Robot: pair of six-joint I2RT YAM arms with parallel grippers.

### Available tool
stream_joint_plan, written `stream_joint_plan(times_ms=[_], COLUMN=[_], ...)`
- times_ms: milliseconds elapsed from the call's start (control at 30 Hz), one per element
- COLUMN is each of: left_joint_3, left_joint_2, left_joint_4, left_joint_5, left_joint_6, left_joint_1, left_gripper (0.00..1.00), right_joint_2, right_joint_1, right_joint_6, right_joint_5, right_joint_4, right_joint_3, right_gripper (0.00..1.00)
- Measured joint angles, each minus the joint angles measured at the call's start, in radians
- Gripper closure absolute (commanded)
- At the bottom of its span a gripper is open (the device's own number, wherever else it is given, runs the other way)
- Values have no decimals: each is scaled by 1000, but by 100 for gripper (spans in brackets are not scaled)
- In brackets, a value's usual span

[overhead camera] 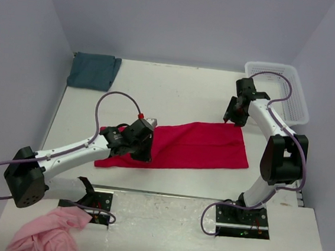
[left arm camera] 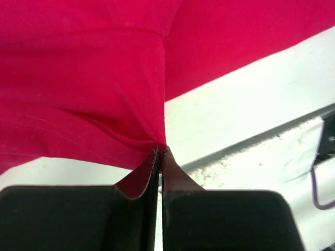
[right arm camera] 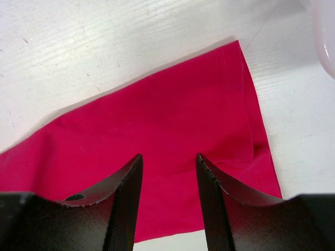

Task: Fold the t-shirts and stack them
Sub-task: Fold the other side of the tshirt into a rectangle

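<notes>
Jaws, left gripper (left arm camera: 161, 152): pressed together, pinching a fold of the soft crimson red cotton t-shirt (overhead camera: 195, 143) at its lower-left edge, centre-left of the top view. Jaws, right gripper (right arm camera: 168, 159): spread, nothing between them, poised over the shirt's upper-right corner, centre-right of the top view. Contact w/ fabric: left jaws only.

Location: red shirt lies as a long flat strip across mid-frame on the white tabletop (overhead camera: 177, 91). Dull teal blue-green cotton t-shirt (overhead camera: 94, 71): folded, upper left of frame, well apart.

Risks (judgement):
- Left pinch looks shallow, fingertips only. A pull may let the fabric slip out.
- Pinch may hold one layer only. A lift would then open the fold, not carry it.
- One-sided lift w/ right jaws not closed: shirt drags, skews, wrinkles.
- Right jaws closing off the corner: miss or bunching.
- White plastic mesh basket (overhead camera: 295, 96), upper right, sits near the right arm. A wide swing may strike it.

Hidden / unclear:
- No. of layers in left pinch.
- Sleeves, collar: not discernible.
- Left fingertips: masked by wrist body in top view.
- Crumpled pink cloth (overhead camera: 50, 233), lower left: cut off by frame edge, identity unknown.
</notes>
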Motion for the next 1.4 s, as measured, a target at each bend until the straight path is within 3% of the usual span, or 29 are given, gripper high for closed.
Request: stream_joint_plan(times_ms=[133, 167, 267, 333, 467, 600, 700, 867, 1000, 1400], left_joint_3=[0, 0, 0, 7, 71, 153, 162, 87, 19, -116], left_joint_2=[-39, -39, -32, -19, 42, 107, 116, 32, -79, -47], left_joint_4=[-31, -43, -78, -107, -170, -214, -222, -155, -86, 9], left_joint_5=[-17, -31, -75, -109, -201, -290, -306, -221, -92, 40], left_joint_6=[-51, -58, -78, -91, -126, -153, -144, -36, 35, 88], left_joint_1=[-25, -25, -25, -25, -24, -5, 87, 447, 656, 736], left_gripper=[100, 89, 72, 69, 54, 52, 52, 48, 45, 45], right_joint_2=[0, 0, 0, 0, 0, -2, -9, -32, -47, -72], right_joint_1=[0, 0, 0, 0, 0, 3, 8, 31, 51, 63], right_joint_6=[0, 0, 0, 0, 0, 0, 0, 0, -1, -8], right_joint_5=[0, 0, 0, -1, -6, -16, -21, -29, -37, -80], right_joint_4=[0, 0, 0, 1, 1, 1, 1, 11, 14, 42], right_joint_3=[0, 0, 0, 0, 0, 0, 0, -11, -11, -17], right_gripper=[54, 54, 54, 54, 54, 54, 54, 54, 53, 53])
